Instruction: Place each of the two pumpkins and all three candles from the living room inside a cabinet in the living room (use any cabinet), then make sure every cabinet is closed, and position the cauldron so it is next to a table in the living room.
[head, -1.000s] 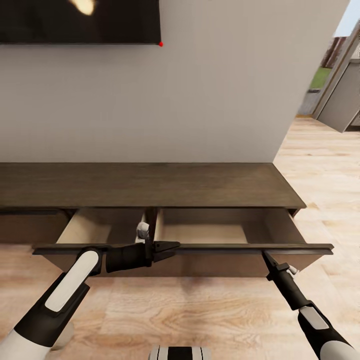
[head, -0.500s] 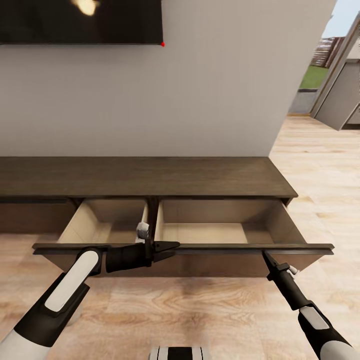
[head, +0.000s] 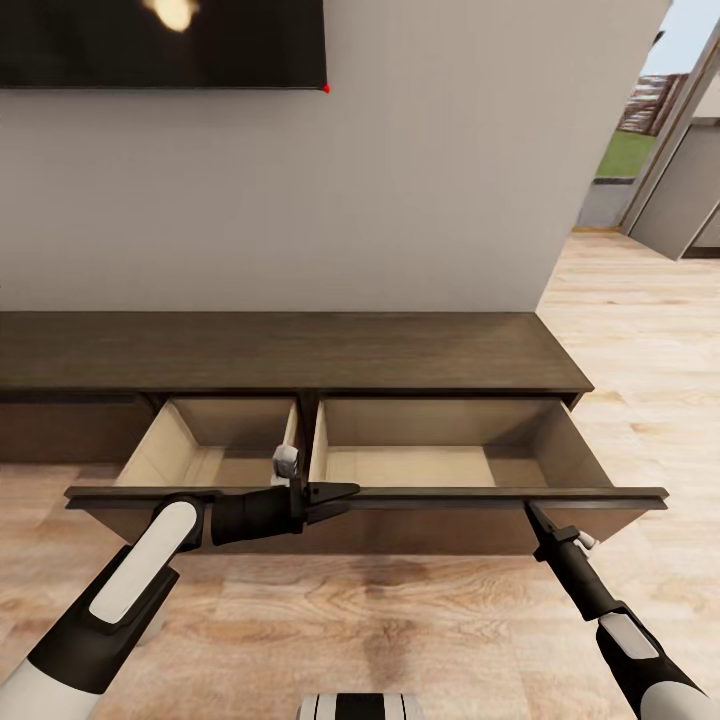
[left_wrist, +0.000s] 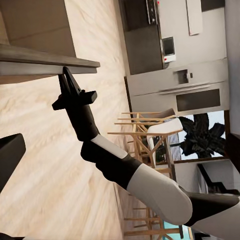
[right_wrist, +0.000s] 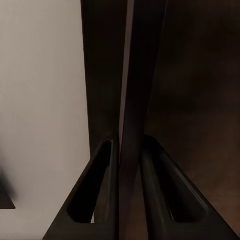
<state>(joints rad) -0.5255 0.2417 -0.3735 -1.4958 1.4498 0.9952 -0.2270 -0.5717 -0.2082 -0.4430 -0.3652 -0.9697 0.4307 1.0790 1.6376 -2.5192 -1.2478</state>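
Dark-brown cabinet (head: 300, 355) with two drawers open (pale beige interiors).

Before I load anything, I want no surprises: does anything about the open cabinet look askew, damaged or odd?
Nothing stands out. The cabinet has its drawer pulled out level, both pale compartments bare and undamaged. The right gripper has its jaws closed on the drawer front's top edge; the left gripper sits at that edge near the middle divider.

cabinet (head: 300, 355) against the wall (head: 400, 180) | tv (head: 160, 40) on the wall above its left part | two drawer bays side by side pulled out before it | floor (head: 400, 620) in front
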